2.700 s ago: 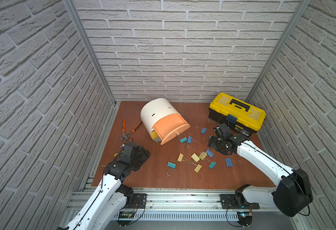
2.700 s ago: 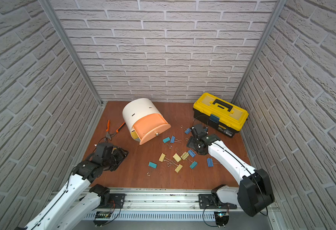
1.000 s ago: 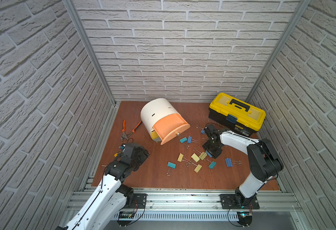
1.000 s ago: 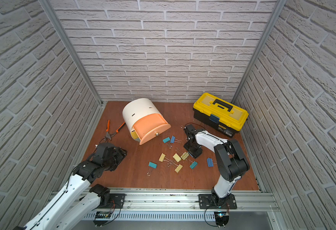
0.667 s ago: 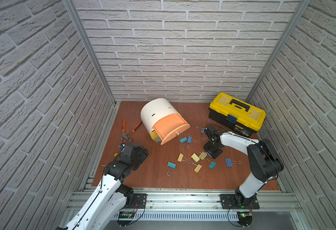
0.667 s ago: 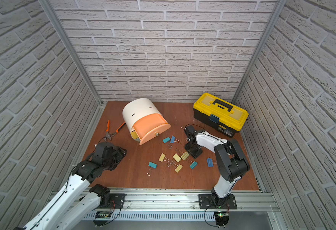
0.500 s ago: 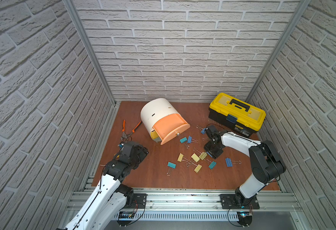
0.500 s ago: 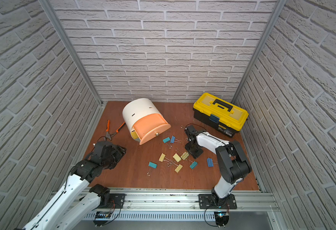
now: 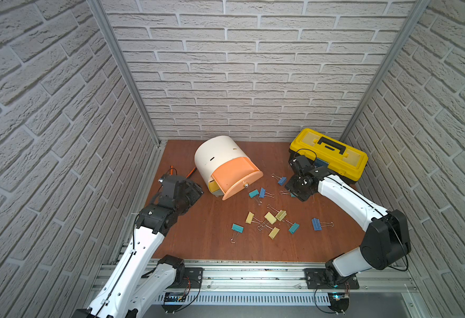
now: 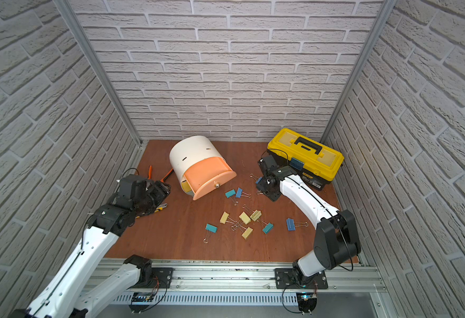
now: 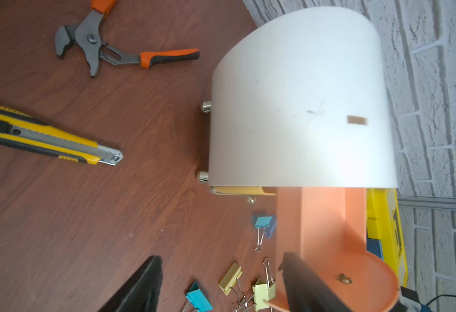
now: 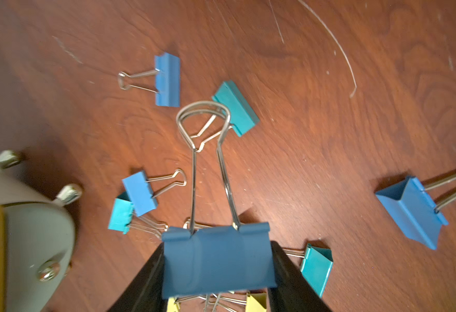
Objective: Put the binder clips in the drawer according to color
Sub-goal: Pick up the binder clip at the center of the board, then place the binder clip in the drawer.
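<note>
The drawer is a white drum cabinet at the back middle, its peach drawer pulled out. Several binder clips lie in front of it: pale yellow, teal and blue. My right gripper is shut on a blue binder clip, whose wire handles point away from the wrist. It hangs low over the table near the toolbox. My left gripper stands open and holds nothing, left of the cabinet.
A yellow-and-black toolbox stands at the back right, close behind my right wrist. Orange-handled pliers and a yellow utility knife lie on the left, by my left arm. Brick walls close in three sides.
My right gripper has closed on the blue clip that lay beside the yellow ones and carried it back toward the toolbox. The left arm has risen.
</note>
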